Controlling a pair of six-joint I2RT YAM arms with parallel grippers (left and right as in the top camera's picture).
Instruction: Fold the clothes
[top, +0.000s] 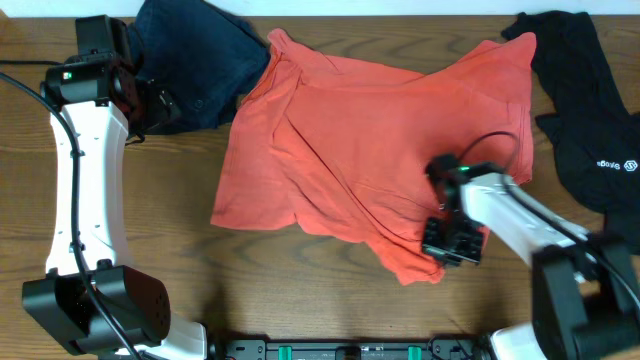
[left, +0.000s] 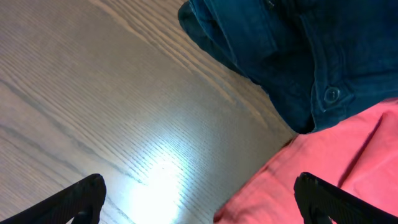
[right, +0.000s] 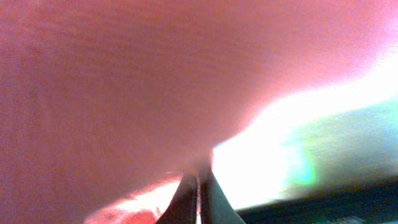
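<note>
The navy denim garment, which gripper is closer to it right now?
Left. The left gripper hovers open right beside the denim garment; the right gripper is well away from it, shut on the coral T-shirt at its lower right corner.

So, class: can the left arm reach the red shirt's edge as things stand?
Probably yes. The left end effector hovers open beside the shirt. Its wrist view shows the shirt's edge just ahead over bare table. The denim lies alongside, not across the way.

Coral T-shirt (top: 340, 140) — right claw (top: 445, 243) on hem
</note>
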